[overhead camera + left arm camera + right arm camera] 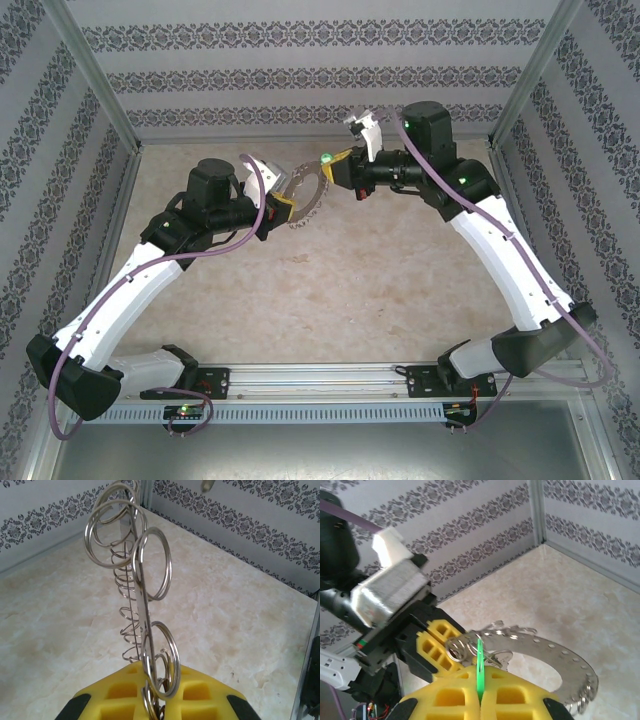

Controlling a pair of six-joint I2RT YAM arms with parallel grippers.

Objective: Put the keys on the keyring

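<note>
While both arms reach over the middle of the desk (400,290), the left tool (283,207) is clenched on the rim of the keyring (567,661), holding it up off the surface. Small silvery loops fringe the ring's outer edge. Opposite, the right tool (338,165) is clamped on the green key (479,664), just beside the ring's rim. The key may touch a loop, but the view is unclear.

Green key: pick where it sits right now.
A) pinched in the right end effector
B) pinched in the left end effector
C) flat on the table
A: the right wrist view shows the green key clamped edge-on in the shut right end effector, while the left end effector grips the keyring instead.
</note>
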